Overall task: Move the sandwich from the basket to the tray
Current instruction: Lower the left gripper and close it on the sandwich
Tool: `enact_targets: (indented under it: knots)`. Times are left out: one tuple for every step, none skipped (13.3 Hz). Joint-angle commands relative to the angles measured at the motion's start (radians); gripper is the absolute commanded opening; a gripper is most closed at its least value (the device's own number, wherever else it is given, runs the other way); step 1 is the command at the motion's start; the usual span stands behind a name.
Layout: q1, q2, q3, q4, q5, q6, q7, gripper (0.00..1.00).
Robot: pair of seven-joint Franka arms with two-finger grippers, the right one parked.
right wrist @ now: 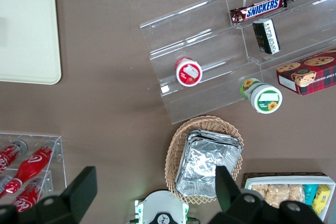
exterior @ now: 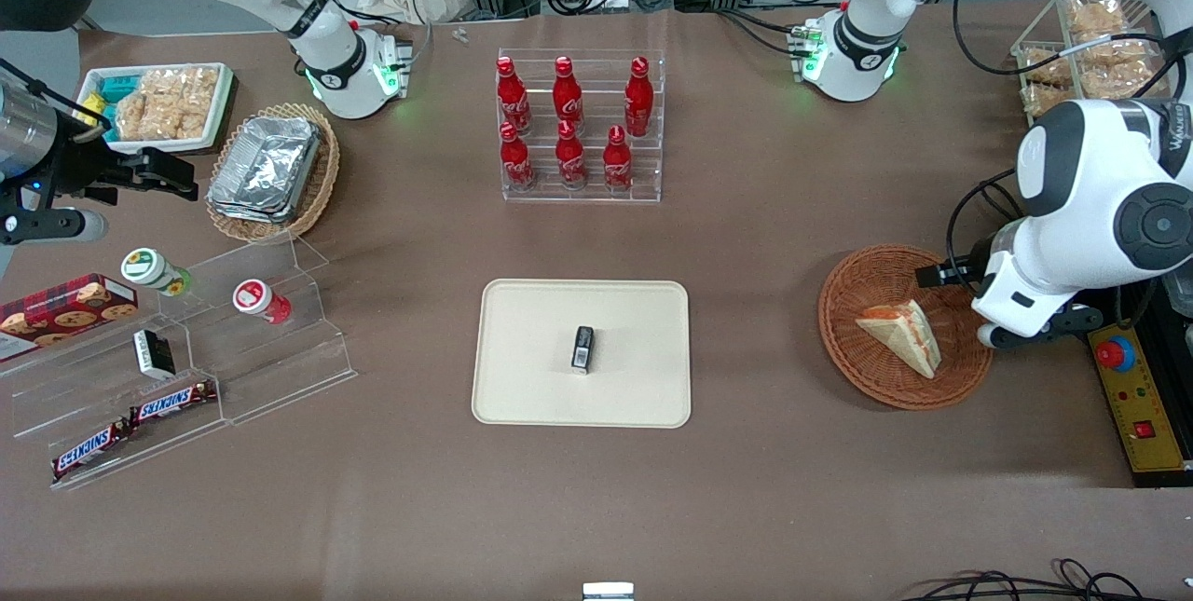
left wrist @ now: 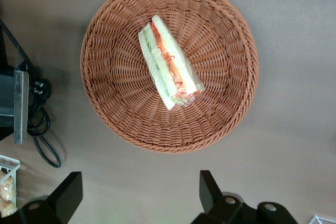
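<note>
Your gripper [left wrist: 139,198] hangs wide open and empty above the wicker basket [left wrist: 231,103], clear of the sandwich [left wrist: 169,64] inside, wrist pointing down.

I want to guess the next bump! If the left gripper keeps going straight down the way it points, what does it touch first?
Probably the wicker basket; the open left gripper hangs above it, not over the sandwich. Depth is unclear.

1. The tray [right wrist: 26,30] shows one rounded corner, lying on the brown table [right wrist: 105,108].
2. A clear stepped display stand [right wrist: 210,61] holds Snickers bars [right wrist: 255,8], a red-lidded cup [right wrist: 188,71] and a green-lidded cup [right wrist: 262,96].
3. Stacked foil containers [right wrist: 207,163] sit in a tan wicker basket [right wrist: 176,156].
</note>
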Motion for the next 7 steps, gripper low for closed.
enact_targets:
  knots:
    - [-0.003, 0.0, 0.0, -0.025, -0.008, 0.038, 0.0, 0.99]
    - [-0.003, -0.011, 0.0, -0.064, -0.01, 0.086, -0.001, 0.99]
    - [-0.001, -0.037, 0.002, -0.12, -0.01, 0.154, -0.004, 0.99]
    - [0.006, -0.063, 0.002, -0.172, -0.011, 0.215, -0.006, 0.99]
    - [0.008, -0.083, 0.003, -0.215, -0.02, 0.269, -0.007, 0.99]
    - [0.009, -0.085, 0.007, -0.232, -0.034, 0.303, -0.015, 0.99]
    - [0.012, -0.073, 0.007, -0.232, -0.054, 0.315, -0.023, 0.99]
